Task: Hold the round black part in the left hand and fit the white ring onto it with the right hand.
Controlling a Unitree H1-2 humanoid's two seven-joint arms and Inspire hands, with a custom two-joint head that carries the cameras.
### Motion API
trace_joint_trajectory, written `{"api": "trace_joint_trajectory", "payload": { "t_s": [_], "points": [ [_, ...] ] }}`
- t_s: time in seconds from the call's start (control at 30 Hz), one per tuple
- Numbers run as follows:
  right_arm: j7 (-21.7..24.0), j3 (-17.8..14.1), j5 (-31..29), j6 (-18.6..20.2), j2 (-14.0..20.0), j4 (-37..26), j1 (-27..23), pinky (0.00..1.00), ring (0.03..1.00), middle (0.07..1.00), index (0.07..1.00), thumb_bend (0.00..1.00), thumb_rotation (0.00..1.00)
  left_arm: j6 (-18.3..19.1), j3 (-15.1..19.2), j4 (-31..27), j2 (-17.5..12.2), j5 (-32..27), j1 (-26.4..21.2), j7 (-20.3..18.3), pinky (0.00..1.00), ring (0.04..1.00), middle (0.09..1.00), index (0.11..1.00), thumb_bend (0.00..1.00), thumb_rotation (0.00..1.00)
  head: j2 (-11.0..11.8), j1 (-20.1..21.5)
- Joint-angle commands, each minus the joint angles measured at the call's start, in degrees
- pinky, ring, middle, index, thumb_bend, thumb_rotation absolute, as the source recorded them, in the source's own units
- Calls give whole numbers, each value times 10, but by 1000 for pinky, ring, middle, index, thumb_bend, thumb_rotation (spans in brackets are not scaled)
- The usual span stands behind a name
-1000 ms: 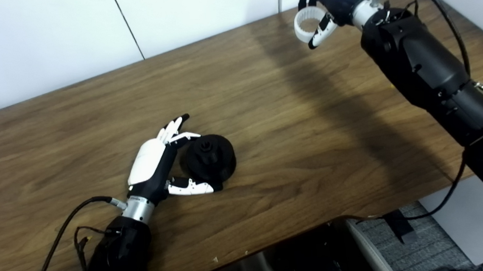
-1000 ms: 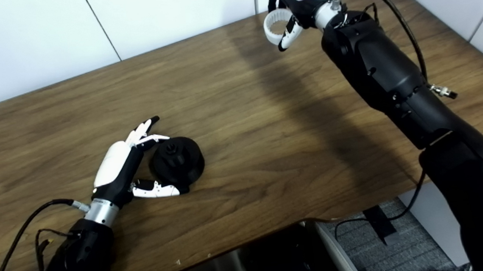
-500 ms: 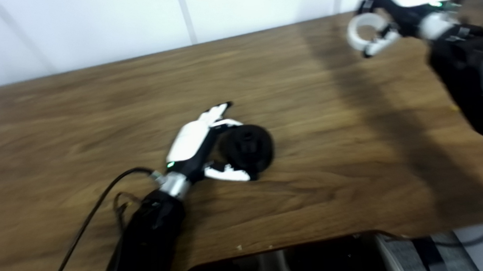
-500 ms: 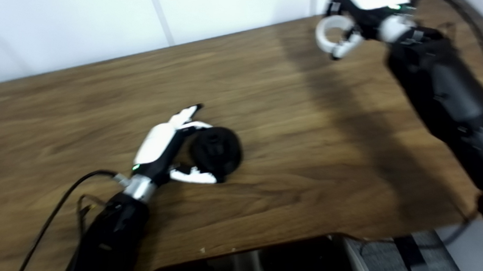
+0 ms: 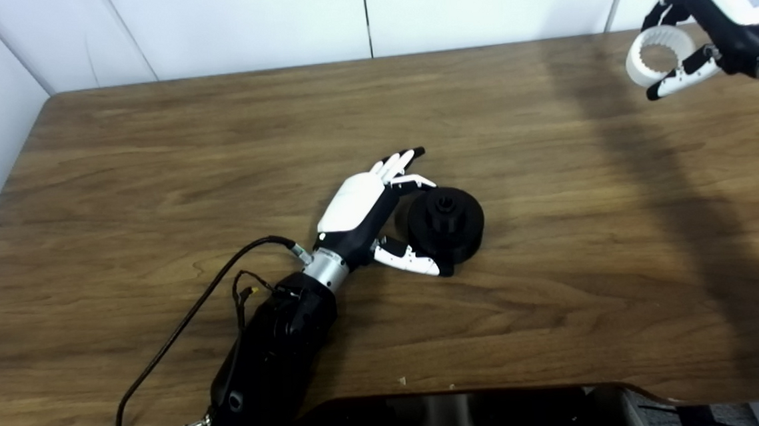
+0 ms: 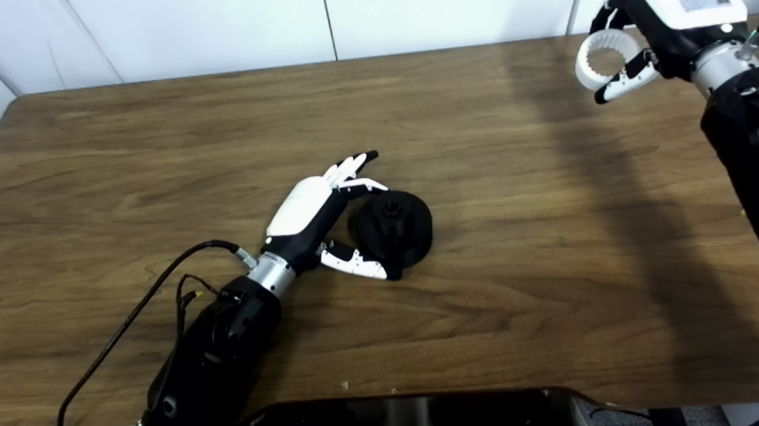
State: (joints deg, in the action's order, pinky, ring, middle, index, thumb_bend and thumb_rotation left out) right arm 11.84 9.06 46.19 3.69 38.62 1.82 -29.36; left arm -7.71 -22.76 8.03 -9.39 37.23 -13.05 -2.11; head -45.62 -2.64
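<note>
Swinging leftward, the head cameras are now taking in the table's far-left corner, while the hands themselves are sitting much as they were a second ago. Left hand (image 5: pixel 360 207) is lying on its side, fingers (image 5: pixel 397 163) close together and reaching past the far side of the round black part (image 5: pixel 447 223), thumb lying along its near side, cupping it loosely, not clamped. That part is resting on the table (image 5: pixel 151 189) just right of the palm, a squat dark disc with a small raised hub on top; its side facing the palm is hidden in shadow. Well away toward the far-right corner, the right hand (image 6: pixel 648 40) is hovering with its fingers curled round the white ring (image 6: pixel 602 58), a toothed-looking band held up off the wood. Right forearm is being cut off by the frame edge. Tabletop is showing dark wood grain, with pale wall panels (image 5: pixel 239 22) behind and a loose black cable (image 5: pixel 181 334) trailing by the left forearm.
</note>
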Motion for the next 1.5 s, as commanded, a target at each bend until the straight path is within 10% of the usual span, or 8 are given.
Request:
{"api": "trace_joint_trajectory", "payload": {
  "t_s": [0.0,1.47],
  "points": [
    [0,-12,-11,-6,5,-31,-17,861,648,542,493,516,146,4,-10,4,-1,16,-5,-5,1000,1000,1000,632,1000,338,-1,0],
    [113,10,-40,-2,-114,-315,96,810,658,524,493,516,150,6,-10,5,-2,13,-10,-8,1000,1000,1000,631,1000,307,-2,14]
  ]
}}
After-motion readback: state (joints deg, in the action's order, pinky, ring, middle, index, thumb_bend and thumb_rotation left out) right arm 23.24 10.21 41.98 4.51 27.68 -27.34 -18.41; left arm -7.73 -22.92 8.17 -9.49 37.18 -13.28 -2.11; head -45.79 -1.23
